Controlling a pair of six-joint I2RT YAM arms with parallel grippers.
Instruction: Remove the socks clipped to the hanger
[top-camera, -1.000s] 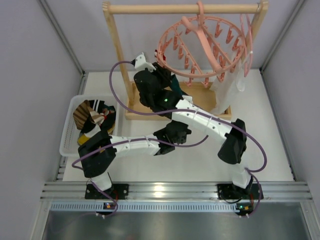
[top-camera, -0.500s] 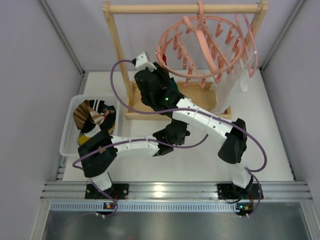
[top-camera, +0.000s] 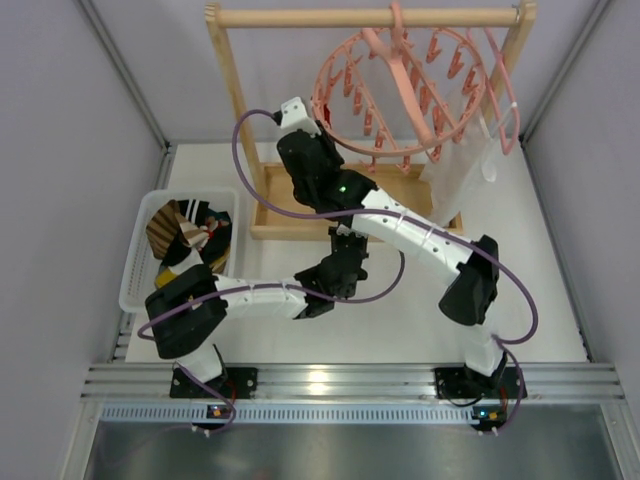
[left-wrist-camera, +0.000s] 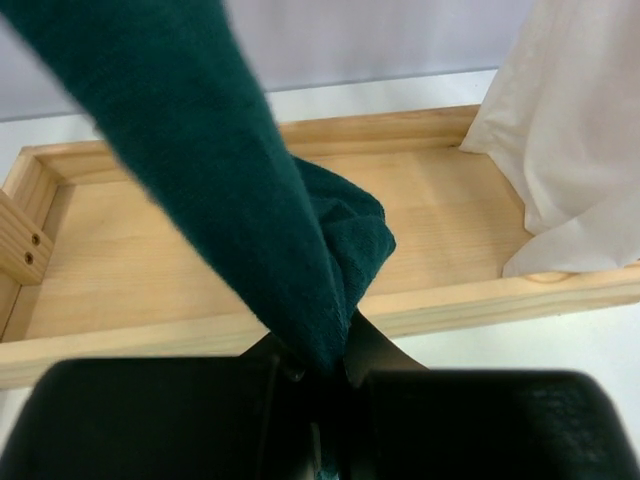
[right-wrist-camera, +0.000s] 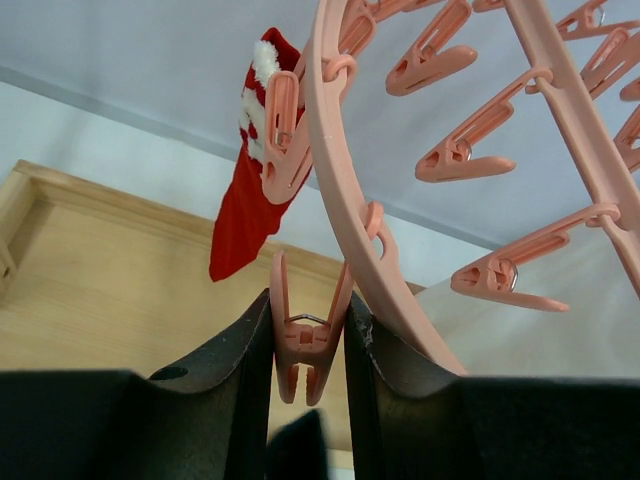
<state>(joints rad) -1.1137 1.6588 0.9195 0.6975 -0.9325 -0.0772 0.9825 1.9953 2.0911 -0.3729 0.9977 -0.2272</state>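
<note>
The dark teal sock (left-wrist-camera: 250, 180) hangs down into my left gripper (left-wrist-camera: 322, 365), which is shut on its lower end just above the wooden rack's base (left-wrist-camera: 150, 250). In the top view the left gripper (top-camera: 338, 258) is in front of the rack. My right gripper (right-wrist-camera: 308, 340) is shut on a pink clip (right-wrist-camera: 305, 345) under the rim of the round pink hanger (right-wrist-camera: 340, 180); the clip's mouth is parted and holds nothing. A red sock (right-wrist-camera: 245, 200) hangs from the neighbouring clip. In the top view the right gripper (top-camera: 312, 135) is at the left edge of the hanger (top-camera: 400, 148).
The hanger hangs from a wooden rack (top-camera: 240, 110). A white translucent garment (top-camera: 460, 180) on a pink triangular hanger hangs at the right, also in the left wrist view (left-wrist-camera: 580, 150). A white basket (top-camera: 135, 270) holding several socks stands at the left.
My right gripper has stayed at the ring's left edge, and the ring hangs much as before. My left gripper has drawn down towards the near side with the teal sock.
</note>
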